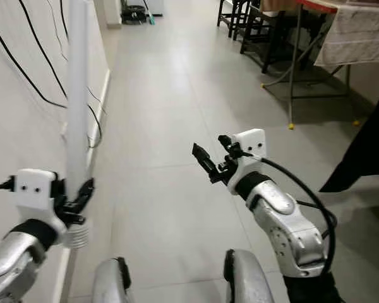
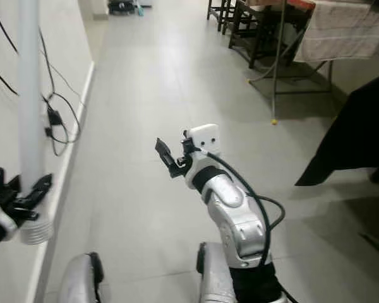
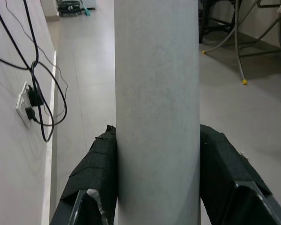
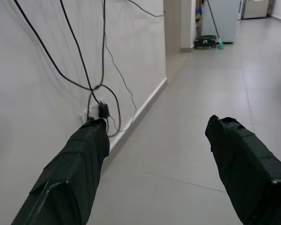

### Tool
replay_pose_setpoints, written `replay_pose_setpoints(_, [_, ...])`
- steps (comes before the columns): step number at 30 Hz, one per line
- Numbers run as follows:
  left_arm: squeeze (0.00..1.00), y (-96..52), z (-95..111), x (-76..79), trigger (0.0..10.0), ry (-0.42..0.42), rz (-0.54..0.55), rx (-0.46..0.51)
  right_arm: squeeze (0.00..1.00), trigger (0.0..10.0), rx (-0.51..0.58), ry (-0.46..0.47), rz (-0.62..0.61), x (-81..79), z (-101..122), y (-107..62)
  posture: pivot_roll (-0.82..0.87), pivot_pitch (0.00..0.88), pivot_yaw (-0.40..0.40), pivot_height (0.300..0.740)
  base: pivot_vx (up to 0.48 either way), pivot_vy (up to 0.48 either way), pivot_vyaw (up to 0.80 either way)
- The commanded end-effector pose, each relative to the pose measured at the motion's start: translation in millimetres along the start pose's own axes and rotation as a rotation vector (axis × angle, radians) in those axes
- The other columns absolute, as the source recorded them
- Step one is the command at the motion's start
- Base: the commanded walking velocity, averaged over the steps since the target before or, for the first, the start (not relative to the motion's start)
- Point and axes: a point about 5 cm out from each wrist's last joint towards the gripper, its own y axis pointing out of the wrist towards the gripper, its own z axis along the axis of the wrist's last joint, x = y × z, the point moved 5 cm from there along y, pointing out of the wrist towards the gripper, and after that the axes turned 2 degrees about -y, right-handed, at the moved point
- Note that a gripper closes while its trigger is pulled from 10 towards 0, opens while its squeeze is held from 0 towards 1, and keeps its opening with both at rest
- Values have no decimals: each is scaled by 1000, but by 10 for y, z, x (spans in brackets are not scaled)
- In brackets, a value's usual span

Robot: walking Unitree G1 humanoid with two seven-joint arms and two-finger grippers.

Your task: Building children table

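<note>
Leg [image 1: 76,95] of the children's table, a white tube, stands upright beside the wall [image 1: 19,126], pinched between the two black fingers of my left gripper [image 1: 82,196] near its ribbed lower end. My right gripper [image 4: 157,154] hovers away from that leg over the grey floor [image 1: 170,126], fingers spread and holding nothing.

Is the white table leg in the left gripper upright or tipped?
Upright. The white table leg rises vertically from the left gripper, its fingers clamped on both sides.
</note>
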Motion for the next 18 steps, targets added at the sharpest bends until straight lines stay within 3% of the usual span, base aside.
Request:
replay_pose_setpoints(1, [0,27,2,45,10000,3,-24,6,0,10000,9,41,36,-4,26,-31,91,0,-42,550,0,0,0])
replay_pose_setpoints(3, [0,37,10,56,10000,3,-30,11,0,10000,7,52,54,-11,22,-35,91,0,-42,555,0,0,0])
replay_pose_setpoints(9, [0,38,92,203,10000,-6,-160,28,0,10000,33,205,222,-157,133,-44,101,0,-51,580,0,0,0])
replay_pose_setpoints(11, [0,38,92,203,10000,-6,-160,28,0,10000,33,205,222,-157,133,-44,101,0,-51,580,0,0,0])
replay_pose_setpoints(13, [0,21,121,271,10000,-17,-233,29,0,10000,42,320,327,-265,210,-52,106,0,-58,590,0,0,0])
replay_pose_setpoints(18, [0,-34,152,424,10000,-43,-360,24,0,10000,68,444,480,-407,335,-111,110,0,-65,605,0,0,0])
